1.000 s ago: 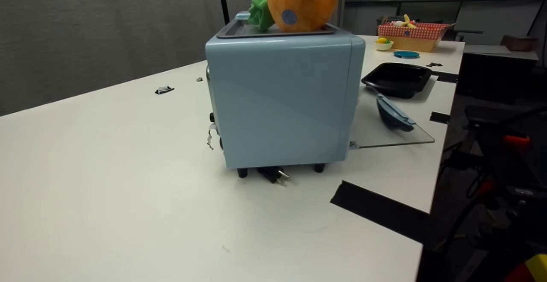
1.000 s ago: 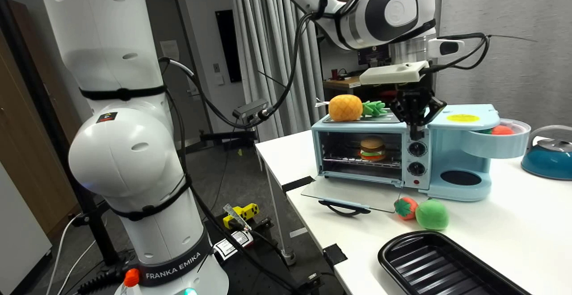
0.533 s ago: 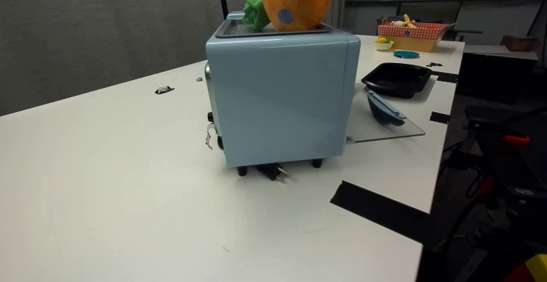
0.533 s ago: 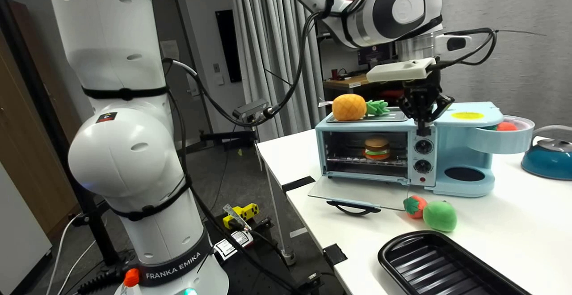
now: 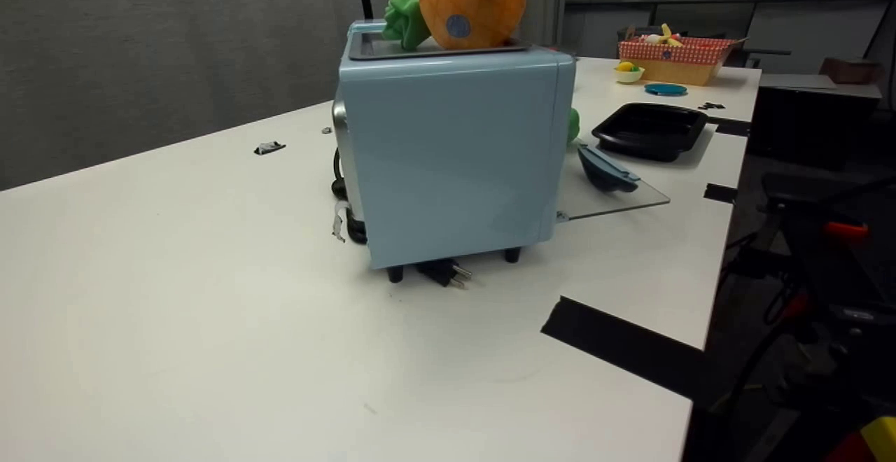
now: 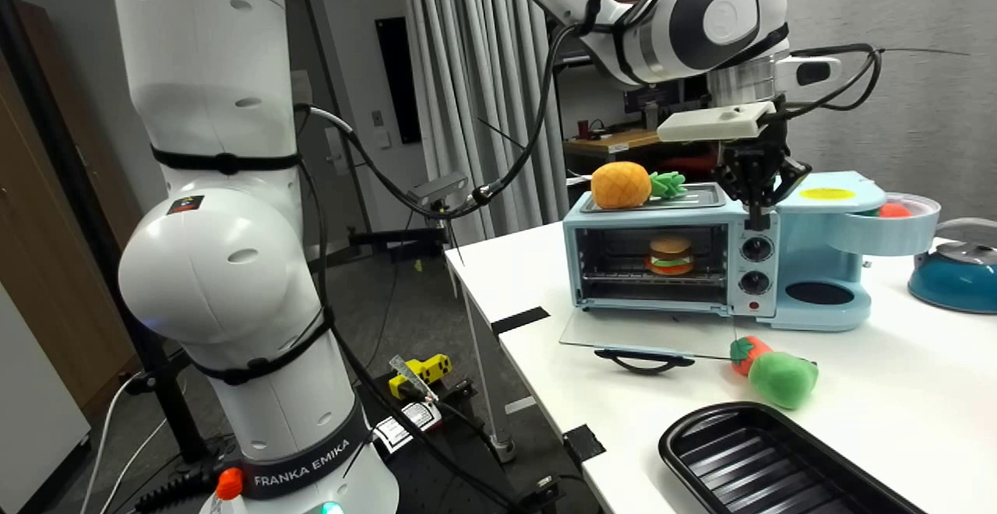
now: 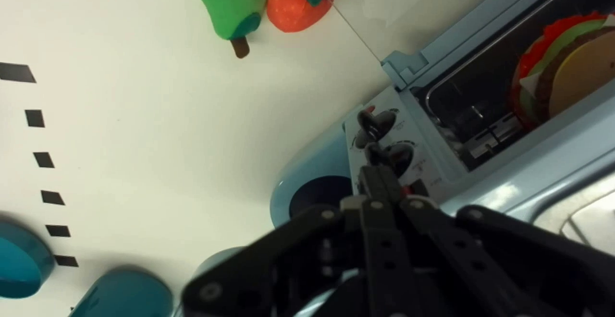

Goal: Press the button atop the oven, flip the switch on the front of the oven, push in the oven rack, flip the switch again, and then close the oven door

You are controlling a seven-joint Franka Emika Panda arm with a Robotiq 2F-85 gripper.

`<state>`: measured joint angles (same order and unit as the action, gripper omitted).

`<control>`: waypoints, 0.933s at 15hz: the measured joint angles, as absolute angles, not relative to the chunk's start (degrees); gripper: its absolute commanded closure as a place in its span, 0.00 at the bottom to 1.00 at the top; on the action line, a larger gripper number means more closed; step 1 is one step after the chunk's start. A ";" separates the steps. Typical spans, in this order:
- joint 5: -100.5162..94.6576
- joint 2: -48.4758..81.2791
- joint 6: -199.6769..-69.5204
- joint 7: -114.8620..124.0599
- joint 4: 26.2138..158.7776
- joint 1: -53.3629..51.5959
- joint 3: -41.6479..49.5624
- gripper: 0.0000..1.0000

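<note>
While pincer (image 7: 381, 180) is pinched together, oven (image 5: 455, 161) gleams pale blue; glass door (image 6: 654, 332) down.

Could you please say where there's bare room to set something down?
Bare: past the plug by the oven, up to the long black tape strip; and between the green toy, black tray and teal pot. Crowded: before the oven, where the lowered glass door, strawberry and green toy lie close together.

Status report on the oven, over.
Gripper shut at the control panel. Oven open, burger inside. Strawberry at the edge of the lowered door, possibly in the way.
</note>
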<state>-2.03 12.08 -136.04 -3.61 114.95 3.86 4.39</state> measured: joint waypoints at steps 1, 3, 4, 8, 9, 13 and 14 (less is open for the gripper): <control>-2.02 12.86 -137.14 -3.11 114.13 3.87 4.40 1.00; -1.96 14.69 -139.51 -1.95 112.28 4.01 4.44 1.00; -1.76 15.70 -140.54 -1.33 111.22 4.07 4.44 1.00; -0.91 20.07 -143.48 1.33 105.75 4.20 4.45 1.00; -0.64 20.97 -143.48 1.59 104.44 4.27 4.45 1.00; -0.05 22.35 -140.45 1.67 100.91 4.54 4.46 1.00; -0.05 22.25 -139.12 1.66 100.23 4.59 4.45 1.00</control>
<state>-0.05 22.25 -139.12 1.66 100.23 4.59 4.45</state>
